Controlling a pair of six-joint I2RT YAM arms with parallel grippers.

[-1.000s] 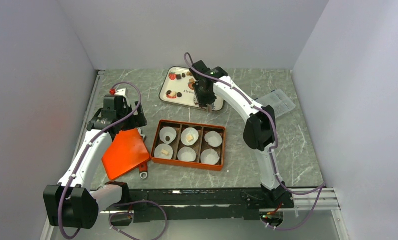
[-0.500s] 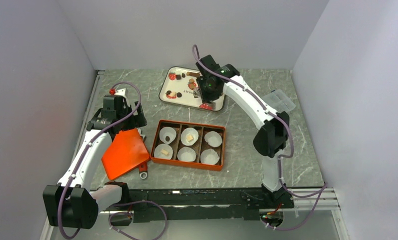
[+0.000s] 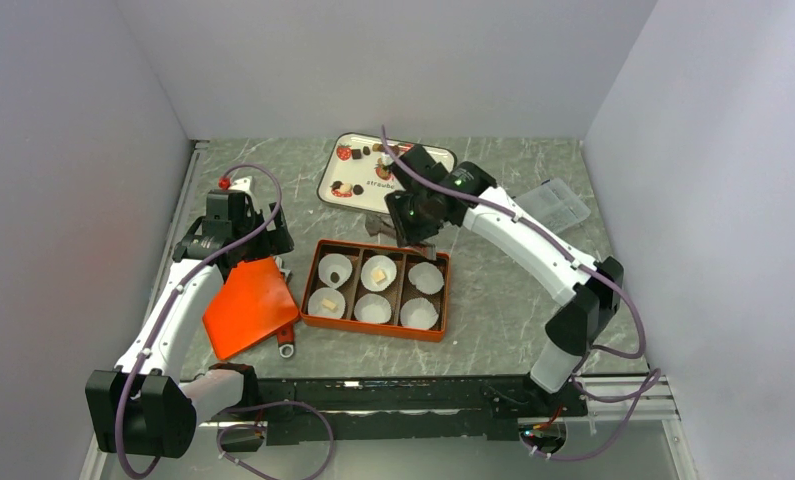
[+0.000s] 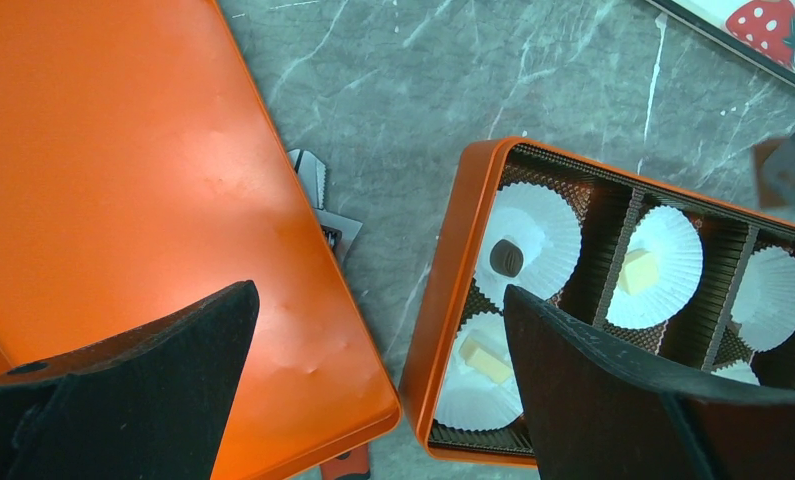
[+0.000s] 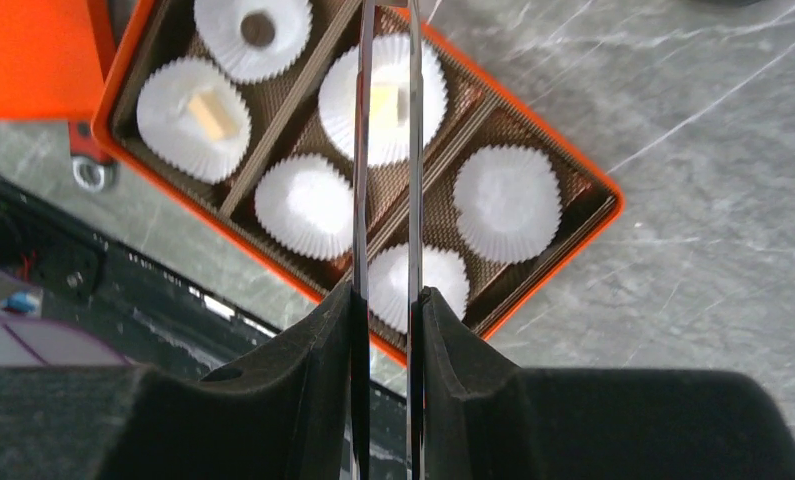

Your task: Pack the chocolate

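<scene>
— Do we see the tips of the tweezers (image 5: 360, 200)?
— No, they run off the right wrist picture's edge; whether they hold anything we cannot tell.
— And the tool (image 4: 323, 205) left of the box (image 4: 451, 290)?
— Mostly under the orange lid (image 4: 123, 200). The box's right end is cut off, and at its far right we find only a grey blur (image 4: 793, 170).

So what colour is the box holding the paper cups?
The box is orange, brown inside; right wrist view.
</scene>
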